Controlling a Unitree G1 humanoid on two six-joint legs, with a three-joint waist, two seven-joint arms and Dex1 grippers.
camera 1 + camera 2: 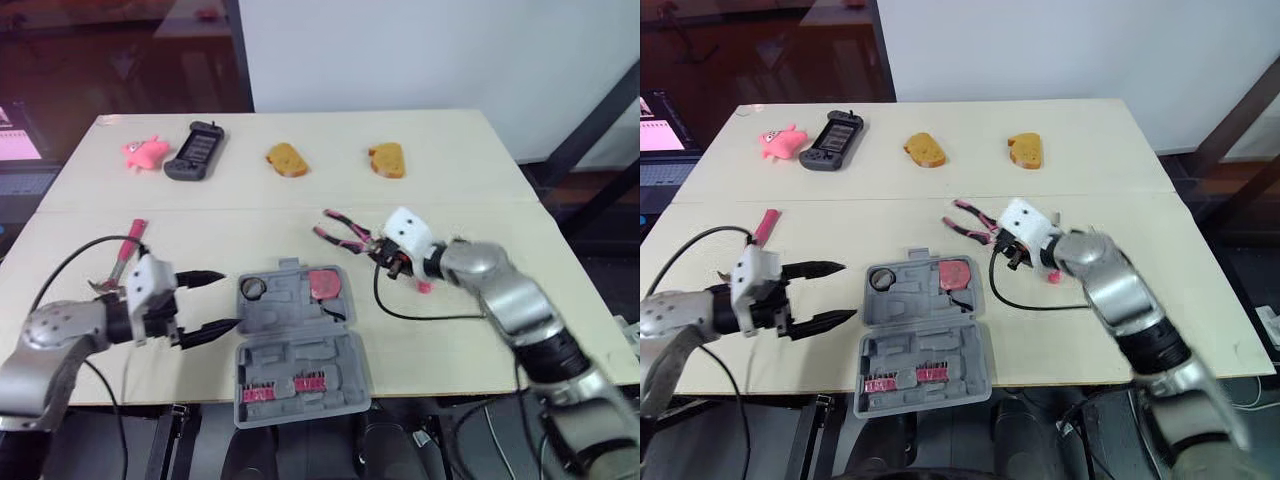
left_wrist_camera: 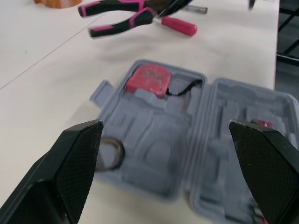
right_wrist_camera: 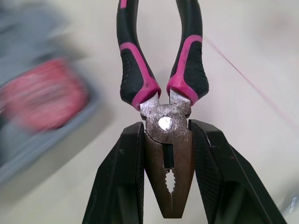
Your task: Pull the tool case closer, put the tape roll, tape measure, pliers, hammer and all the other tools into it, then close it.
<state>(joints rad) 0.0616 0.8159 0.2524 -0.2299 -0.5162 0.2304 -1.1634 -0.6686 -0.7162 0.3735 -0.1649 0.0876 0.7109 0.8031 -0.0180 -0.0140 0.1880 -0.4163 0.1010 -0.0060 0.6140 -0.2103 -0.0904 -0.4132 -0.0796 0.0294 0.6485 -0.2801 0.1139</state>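
Observation:
The grey tool case [image 1: 300, 352] lies open near the table's front edge. A red tape measure [image 1: 324, 285] and a tape roll [image 1: 252, 289] sit in its far half. My right gripper [image 1: 383, 252] is shut on the metal head of the pink-and-black pliers [image 1: 342, 231], held just right of and beyond the case; their handles point away from my gripper [image 3: 167, 128]. My left gripper [image 1: 205, 305] stands open just left of the case, with nothing between its fingers [image 2: 77, 154]. The pink-handled hammer [image 1: 127, 246] lies behind my left wrist. A pink screwdriver [image 2: 180, 25] lies by the right gripper.
At the back of the table are a pink toy [image 1: 145, 152], a black game controller [image 1: 196, 150] and two brown bread-like pieces [image 1: 286, 159] [image 1: 388, 160]. A black cable [image 1: 400, 312] loops from my right gripper to its arm, right of the case. Pink bits [image 1: 285, 388] line the case's near half.

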